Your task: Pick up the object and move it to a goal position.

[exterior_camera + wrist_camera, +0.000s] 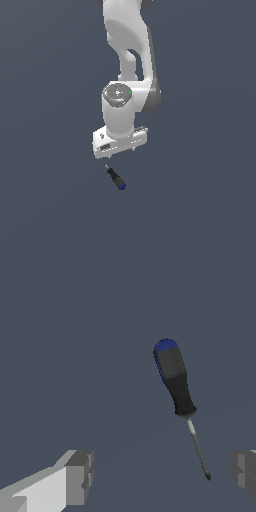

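Note:
The screwdriver (115, 178) lies on the flat dark surface just in front of the arm's hand, its blue end cap pointing away from the hand. In the wrist view the screwdriver (175, 378) shows a black handle, a blue cap and a thin shaft whose tip lies between the fingers, nearer one of them. My gripper (120, 152) hovers above the shaft end; in the wrist view my gripper (160, 476) is open and empty, its two grey fingertips (80, 476) wide apart. Nothing is held.
The white arm (127, 60) rises behind the hand. The ground is a plain dark blue-grey surface (50, 200). No goal marker shows in either view.

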`<action>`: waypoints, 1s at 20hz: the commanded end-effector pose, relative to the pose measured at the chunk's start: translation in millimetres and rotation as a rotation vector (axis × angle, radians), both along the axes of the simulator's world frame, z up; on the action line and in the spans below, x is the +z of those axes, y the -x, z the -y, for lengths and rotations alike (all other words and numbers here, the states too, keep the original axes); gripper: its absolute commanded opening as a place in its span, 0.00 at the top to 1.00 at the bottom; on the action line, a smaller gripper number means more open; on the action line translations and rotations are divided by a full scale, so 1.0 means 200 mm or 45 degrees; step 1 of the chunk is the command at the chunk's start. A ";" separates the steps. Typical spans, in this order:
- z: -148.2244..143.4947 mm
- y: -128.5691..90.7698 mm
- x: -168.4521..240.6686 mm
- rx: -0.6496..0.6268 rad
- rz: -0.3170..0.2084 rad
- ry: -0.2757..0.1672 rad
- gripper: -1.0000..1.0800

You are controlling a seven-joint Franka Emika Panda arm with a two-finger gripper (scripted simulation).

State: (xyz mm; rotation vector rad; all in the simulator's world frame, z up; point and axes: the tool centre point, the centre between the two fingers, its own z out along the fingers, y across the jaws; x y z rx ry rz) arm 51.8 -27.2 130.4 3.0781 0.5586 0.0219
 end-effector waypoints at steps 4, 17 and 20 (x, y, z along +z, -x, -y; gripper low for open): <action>0.10 -0.06 -0.11 0.158 -0.010 0.000 0.04; 0.27 -0.14 -0.30 0.405 -0.021 -0.008 0.04; 0.28 -0.15 -0.32 0.428 -0.022 -0.009 0.04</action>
